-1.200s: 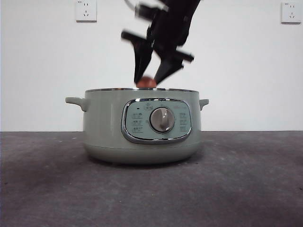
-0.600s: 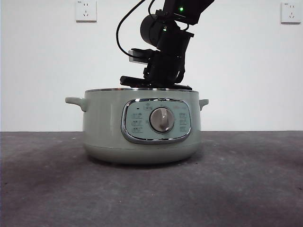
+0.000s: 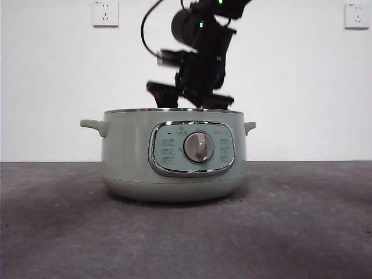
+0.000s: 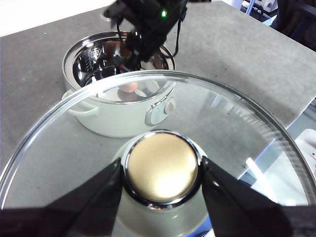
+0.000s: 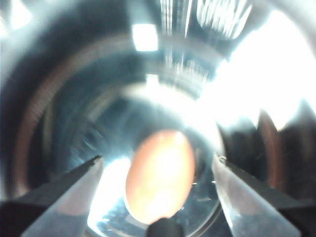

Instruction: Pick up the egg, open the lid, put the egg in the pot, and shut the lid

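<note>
The pale green pot (image 3: 131, 157) stands open in the middle of the table. The reddish-brown egg (image 5: 159, 175) lies on its shiny floor, also seen in the left wrist view as the egg (image 4: 129, 89). My right gripper (image 5: 158, 159) hangs open just above the egg, jaws spread wide to either side and not touching it. In the front view the right gripper (image 3: 192, 103) sits at the pot's rim and the egg is hidden. My left gripper (image 4: 161, 170) is shut on the round knob (image 4: 160, 165) of the glass lid (image 4: 237, 133), held up and away from the pot (image 4: 113, 123).
The right arm (image 4: 143, 24) with its cable reaches down over the pot's mouth. The pot's side handles (image 3: 93, 125) stick out left and right. Dark grey table (image 3: 302, 221) lies around the pot, with a white wall behind.
A second ago the right gripper held the egg above the rim. It dipped into the pot, let the egg go, and has now risen slightly.
</note>
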